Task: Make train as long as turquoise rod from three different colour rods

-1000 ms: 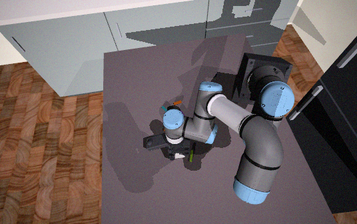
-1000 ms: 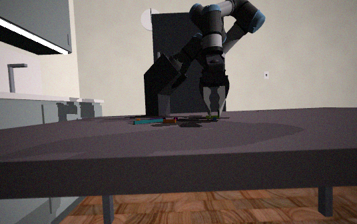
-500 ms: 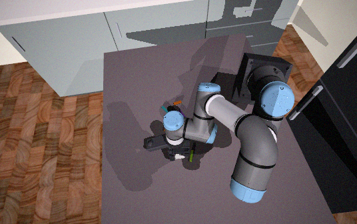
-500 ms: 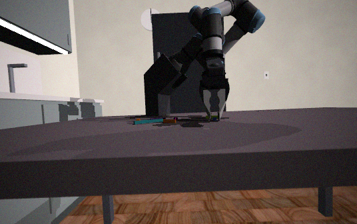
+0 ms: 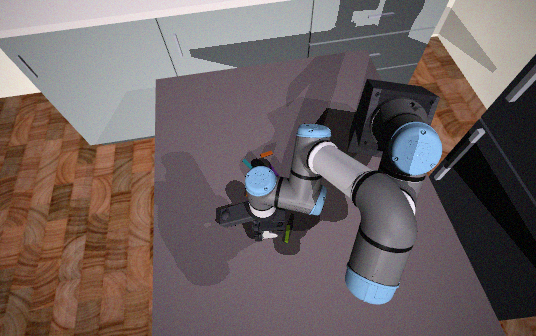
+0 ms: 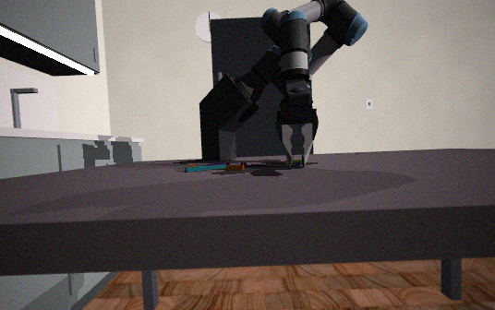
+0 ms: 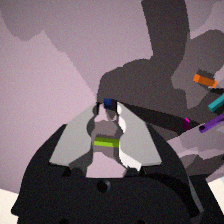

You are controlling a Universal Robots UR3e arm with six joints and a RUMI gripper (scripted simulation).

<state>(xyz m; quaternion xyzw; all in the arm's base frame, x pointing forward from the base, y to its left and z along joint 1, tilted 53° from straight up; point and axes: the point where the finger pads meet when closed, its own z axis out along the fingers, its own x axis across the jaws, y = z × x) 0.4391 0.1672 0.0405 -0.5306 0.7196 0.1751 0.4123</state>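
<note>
Two fingers of the end effector (image 5: 258, 236) (image 6: 297, 164) (image 7: 108, 106) stand narrow but parted, low over the bench (image 5: 210, 125) (image 6: 245, 235) (image 7: 45, 75), and they grip nothing. The blue rod (image 6: 297, 164) (image 7: 107, 102) is at their tips, between them. The lime rod (image 5: 287, 234) (image 6: 287, 162) (image 7: 106, 143) lies near, on the arm's base side. In the wrist view, the magenta (image 7: 187, 122), purple (image 7: 212, 123), turquoise (image 7: 217, 103) and orange (image 7: 205, 80) rods are to the right of the end effector, apart from it.
</note>
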